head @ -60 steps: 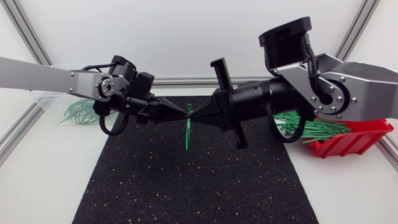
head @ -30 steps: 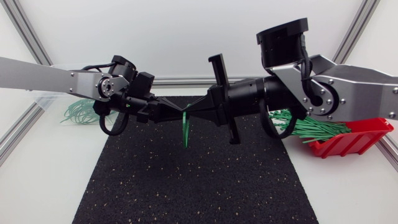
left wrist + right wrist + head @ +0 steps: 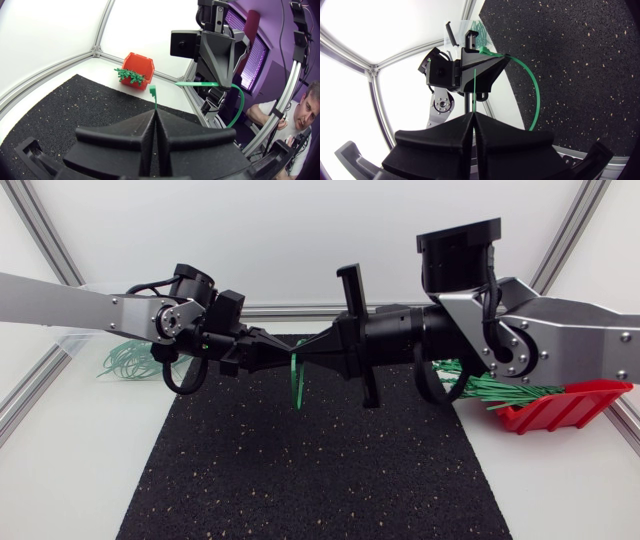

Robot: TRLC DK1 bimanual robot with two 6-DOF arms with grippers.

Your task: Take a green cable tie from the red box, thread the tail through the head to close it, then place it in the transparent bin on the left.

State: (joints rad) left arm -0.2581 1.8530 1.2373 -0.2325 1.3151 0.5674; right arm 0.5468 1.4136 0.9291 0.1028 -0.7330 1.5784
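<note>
- A white table top [image 3: 60, 480] fills the lower left and lower right of the head view, brightly and evenly lit.
- A black mat [image 3: 300, 470] flecked with pale specks covers its middle, down to the lower edge.
- A plain white back panel [image 3: 280, 230] spans the upper part.
- Silver aluminium frame bars [image 3: 40, 228] slant in at both upper corners.
- A rail [image 3: 290, 310] runs along the panel's foot.
</note>
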